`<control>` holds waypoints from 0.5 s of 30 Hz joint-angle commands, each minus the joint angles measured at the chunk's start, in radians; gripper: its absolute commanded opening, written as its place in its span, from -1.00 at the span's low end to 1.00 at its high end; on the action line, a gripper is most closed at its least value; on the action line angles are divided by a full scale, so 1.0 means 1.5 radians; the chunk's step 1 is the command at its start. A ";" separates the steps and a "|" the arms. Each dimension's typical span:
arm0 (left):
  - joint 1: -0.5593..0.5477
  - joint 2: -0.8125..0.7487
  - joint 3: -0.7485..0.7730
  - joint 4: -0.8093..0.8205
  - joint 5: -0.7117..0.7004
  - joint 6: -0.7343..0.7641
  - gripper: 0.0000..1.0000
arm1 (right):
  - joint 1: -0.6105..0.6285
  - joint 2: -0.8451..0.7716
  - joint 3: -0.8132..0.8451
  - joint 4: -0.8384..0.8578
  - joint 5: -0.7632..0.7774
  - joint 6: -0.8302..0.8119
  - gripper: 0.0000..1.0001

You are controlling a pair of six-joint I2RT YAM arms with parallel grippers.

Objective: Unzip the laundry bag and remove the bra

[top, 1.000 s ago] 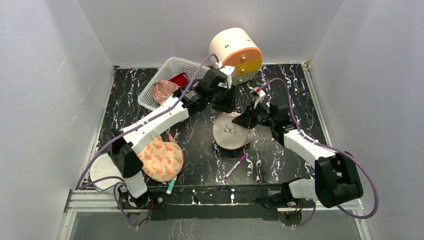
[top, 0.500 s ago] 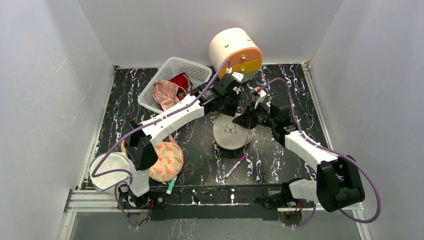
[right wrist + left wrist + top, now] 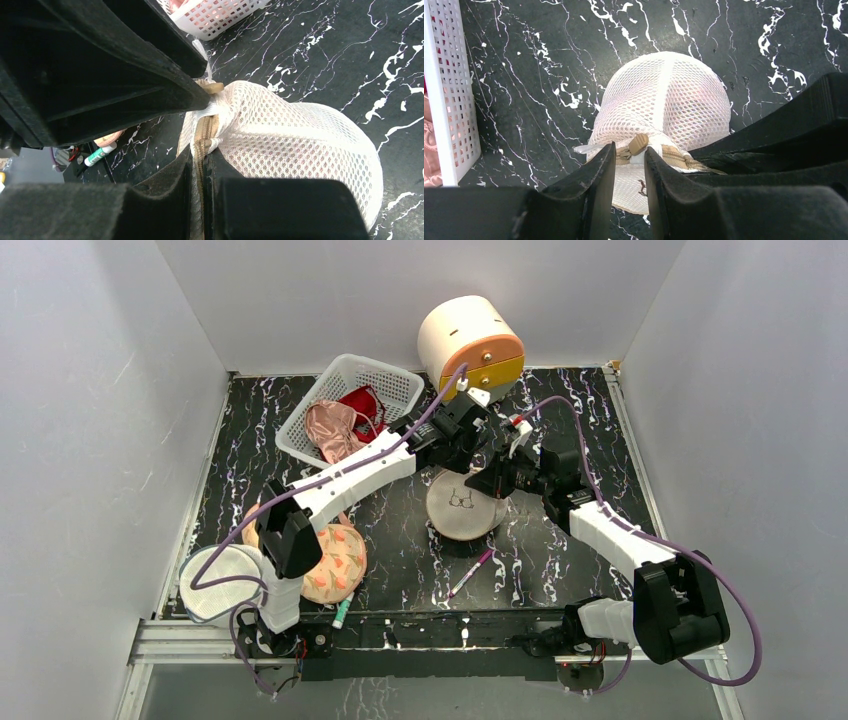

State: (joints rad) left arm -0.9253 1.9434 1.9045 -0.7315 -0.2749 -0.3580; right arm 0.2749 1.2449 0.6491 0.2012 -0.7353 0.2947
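Note:
The laundry bag [image 3: 463, 510], a round beige-white mesh drum with a dark bra outline on its face, stands mid-table. It also shows in the left wrist view [image 3: 664, 95] and the right wrist view [image 3: 300, 145]. My right gripper [image 3: 488, 483] [image 3: 200, 167] is shut on the tan zip at the bag's rim. My left gripper [image 3: 462, 453] [image 3: 630, 159] hovers over the bag's far rim. Its jaws stand a narrow gap apart, with the tan zip pull [image 3: 639, 144] just at their tips. The bra is hidden.
A white lattice basket [image 3: 345, 375] with pink and red garments stands at the back left. A cream and orange drum [image 3: 470, 340] is behind the bag. A peach floral padded piece [image 3: 335, 560], a pink pen [image 3: 470, 573] and a green marker [image 3: 342, 612] lie near the front.
My left arm has lowered its gripper over the bag's far rim. My right gripper has stayed shut on the zip.

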 commanded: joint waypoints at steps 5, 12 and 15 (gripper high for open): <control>-0.006 0.002 0.026 -0.019 -0.031 0.014 -0.58 | 0.006 -0.019 0.026 0.046 -0.007 0.006 -1.00; -0.007 0.008 0.035 -0.018 -0.027 0.009 -0.63 | 0.008 -0.023 0.025 0.048 -0.005 0.008 -1.00; -0.007 0.013 0.037 -0.018 -0.022 0.011 -0.57 | 0.007 -0.025 0.025 0.048 -0.003 0.008 -1.00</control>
State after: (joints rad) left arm -0.9287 1.9587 1.9194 -0.7383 -0.3027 -0.3508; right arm 0.2810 1.2427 0.6491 0.1986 -0.7357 0.2981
